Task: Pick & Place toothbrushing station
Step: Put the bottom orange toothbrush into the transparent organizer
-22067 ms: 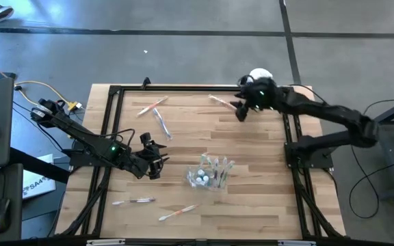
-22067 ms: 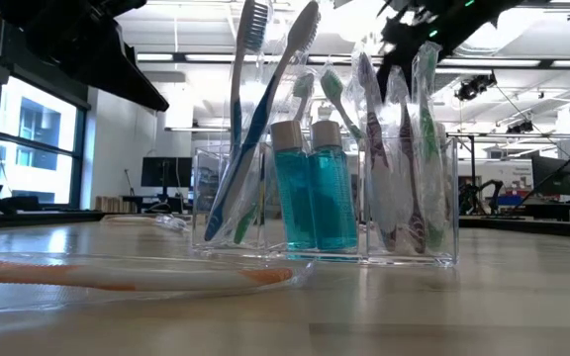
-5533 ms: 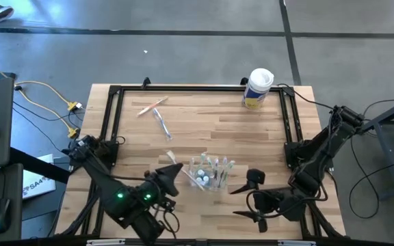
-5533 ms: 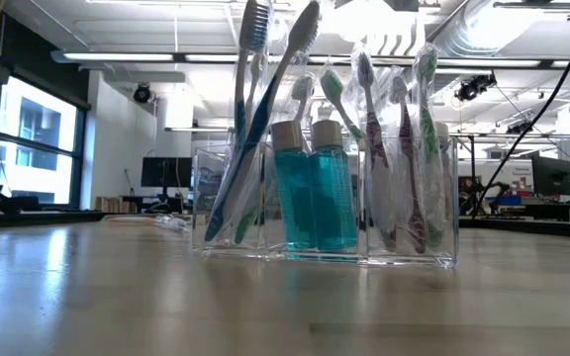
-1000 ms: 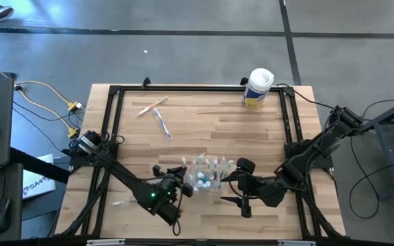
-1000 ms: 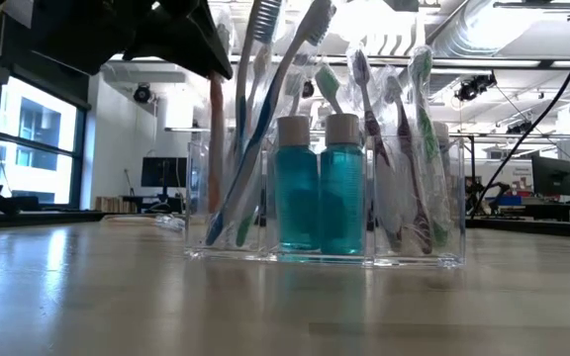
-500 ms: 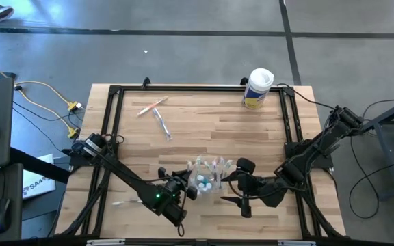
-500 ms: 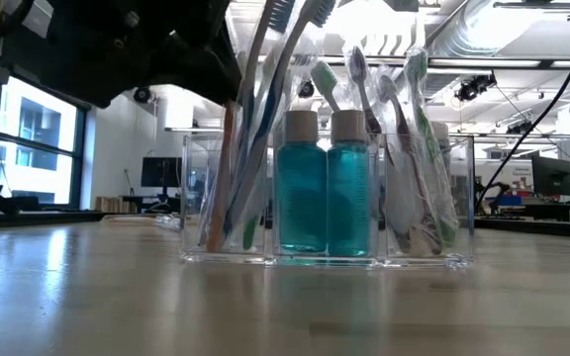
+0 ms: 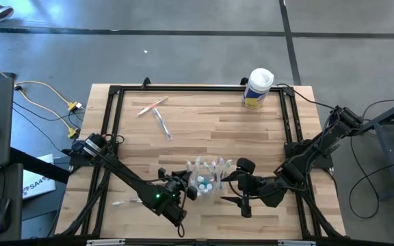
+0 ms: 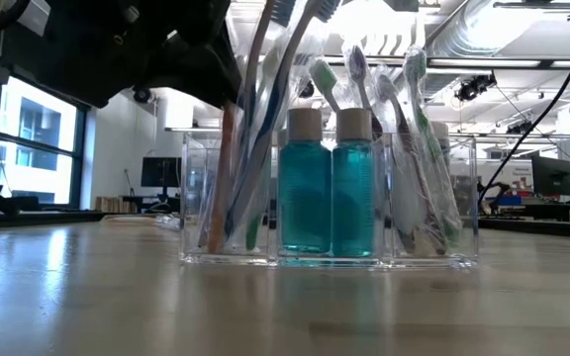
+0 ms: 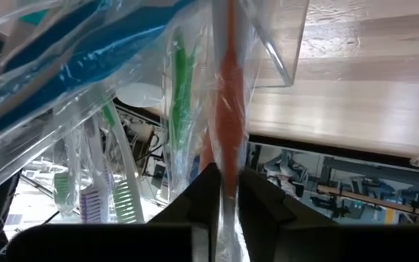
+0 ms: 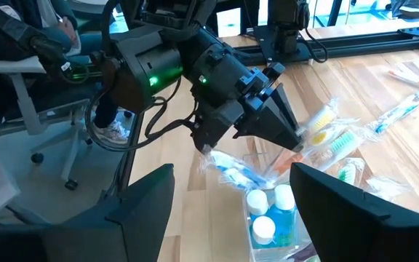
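The toothbrushing station (image 10: 330, 188) is a clear plastic holder with wrapped toothbrushes and three capped bottles. It stands on its base near the table's front edge (image 9: 207, 179). My left gripper (image 9: 187, 190) is at the station's left side, shut on an orange wrapped toothbrush (image 10: 224, 173). The brush slants down into the left compartment. My right gripper (image 9: 233, 185) waits open just right of the station, pointing at it. My left gripper pinches the orange toothbrush's handle (image 11: 228, 175), wrapper and all, between its two fingers (image 11: 206, 195). The fingers come from the station's left, slanting down, and lie across the brush. The brush stands tilted, its lower end (image 10: 211, 232) inside the station's left compartment.
A white canister with a yellow label (image 9: 258, 89) stands at the far right corner. Two wrapped toothbrushes (image 9: 157, 115) lie at the far left, and another (image 9: 125, 202) lies at the near left beside my left arm. A black frame (image 9: 111, 123) runs round the table.
My left gripper has sunk a little and moved toward the station. The orange toothbrush has gone from lying flat on the table to slanting down inside the left compartment. The station has shifted slightly on the table, and its contents have tilted.
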